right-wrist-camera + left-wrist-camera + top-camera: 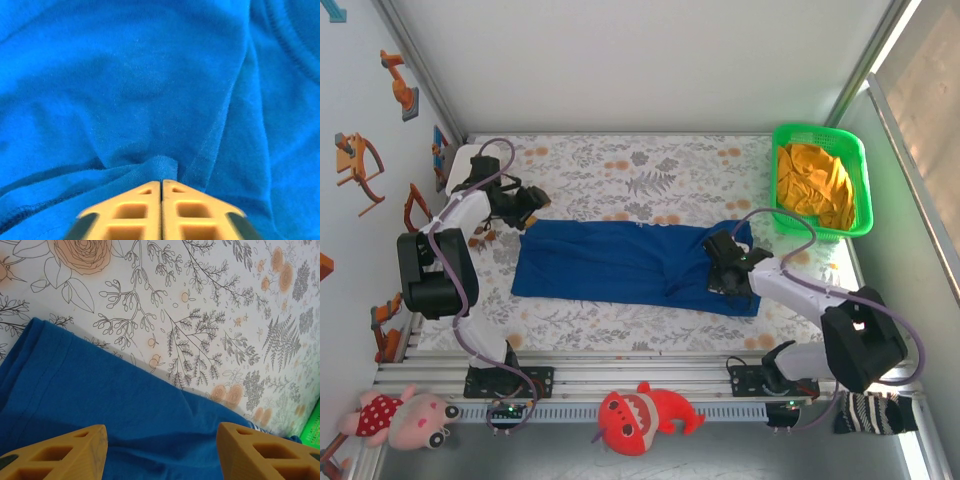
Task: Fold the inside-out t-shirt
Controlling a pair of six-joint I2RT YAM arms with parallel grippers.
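Two grippers attended the royal-blue soft cloth t-shirt [620, 265], mid-frame: right gripper [161, 182] clamped a fold; left gripper [161, 432], jaws parted, apparently held nothing. Fold step underway; right release due next.

The t-shirt [150, 75] is soft, matt knit cloth; the basket [815, 232] is glossy plastic lattice.

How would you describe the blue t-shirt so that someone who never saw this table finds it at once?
Start from the flower-printed table. Across its middle lies the blue t-shirt, folded into a long strip. It is the one blue cloth here; the orange-yellow garment sits apart in the green basket at the far right corner.
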